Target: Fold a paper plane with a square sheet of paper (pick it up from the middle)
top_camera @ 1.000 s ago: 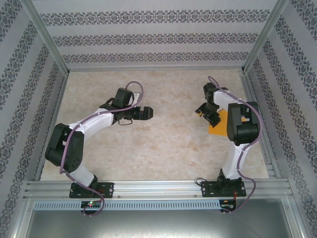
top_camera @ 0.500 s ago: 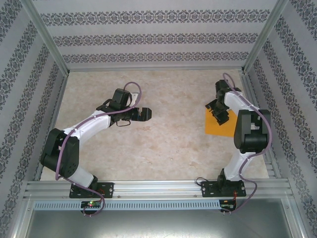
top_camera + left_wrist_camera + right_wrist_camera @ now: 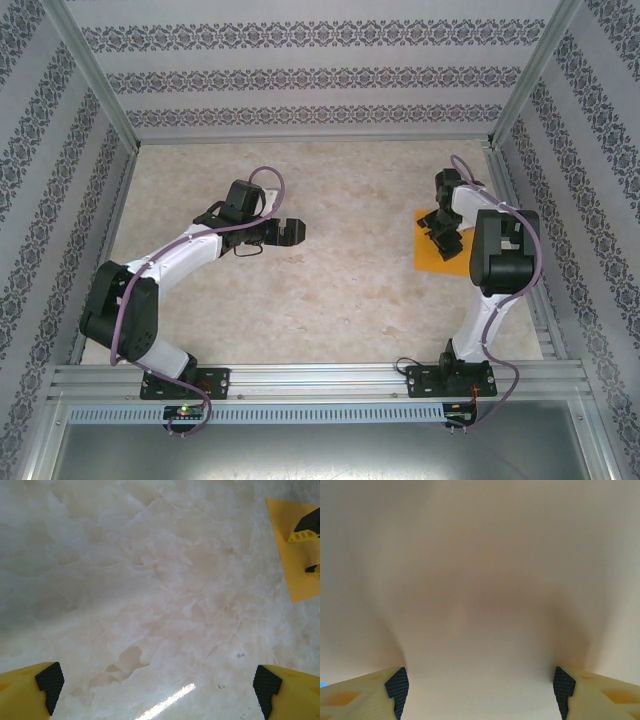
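Note:
The square sheet of paper [image 3: 428,258] lies flat and bright orange on the table at the right. Its corner also shows in the left wrist view [image 3: 292,577]. My right gripper [image 3: 441,236] points down over the sheet's middle, open, one finger to each side. In the right wrist view the sheet [image 3: 480,600] is a pale, blurred surface close under the right gripper [image 3: 480,692]. My left gripper [image 3: 290,231] hovers open over bare table left of centre, nothing between its fingers [image 3: 50,685]. The paper plane is out of view.
The marble-patterned table [image 3: 340,300] is walled by patterned panels with metal posts [image 3: 95,90]. A rail [image 3: 320,378] at the near edge carries both arm bases. The sheet lies close to the table's right edge [image 3: 525,270].
My right gripper has shifted right onto the sheet's middle, and its elbow has swung right. The left arm has barely moved.

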You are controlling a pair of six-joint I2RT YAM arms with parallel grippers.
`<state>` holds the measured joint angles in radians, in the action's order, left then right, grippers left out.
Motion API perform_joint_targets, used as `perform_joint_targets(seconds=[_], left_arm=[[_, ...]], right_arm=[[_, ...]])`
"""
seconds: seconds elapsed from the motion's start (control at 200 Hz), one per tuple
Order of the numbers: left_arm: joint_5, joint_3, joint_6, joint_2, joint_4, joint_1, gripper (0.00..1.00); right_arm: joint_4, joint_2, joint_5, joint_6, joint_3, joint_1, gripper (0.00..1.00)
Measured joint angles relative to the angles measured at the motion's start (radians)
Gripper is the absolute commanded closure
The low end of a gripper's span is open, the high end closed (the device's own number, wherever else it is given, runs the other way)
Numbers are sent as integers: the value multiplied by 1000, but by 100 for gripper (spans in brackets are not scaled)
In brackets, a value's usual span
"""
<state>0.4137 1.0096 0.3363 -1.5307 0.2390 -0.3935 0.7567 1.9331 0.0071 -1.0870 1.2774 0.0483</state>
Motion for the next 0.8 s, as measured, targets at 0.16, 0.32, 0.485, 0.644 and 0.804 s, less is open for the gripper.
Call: perform_joint_targets(seconds=[0.16, 0.32, 0.485, 0.644, 0.804], left_arm=[[0, -7, 0, 10, 10, 0, 0], [-2, -19, -1, 27, 21, 0, 0], [-7, -38, -1, 42, 22, 0, 0], [-15, -65, -12, 74, 38, 1, 0], [-24, -80, -20, 106, 47, 7, 0]], right_arm=[[2, 0, 11, -10, -2, -37, 22], [20, 12, 11, -15, 15, -92, 22], [21, 15, 7, -38, 19, -169, 22], [21, 26, 6, -66, 31, -253, 22], [21, 30, 7, -112, 36, -347, 22]])
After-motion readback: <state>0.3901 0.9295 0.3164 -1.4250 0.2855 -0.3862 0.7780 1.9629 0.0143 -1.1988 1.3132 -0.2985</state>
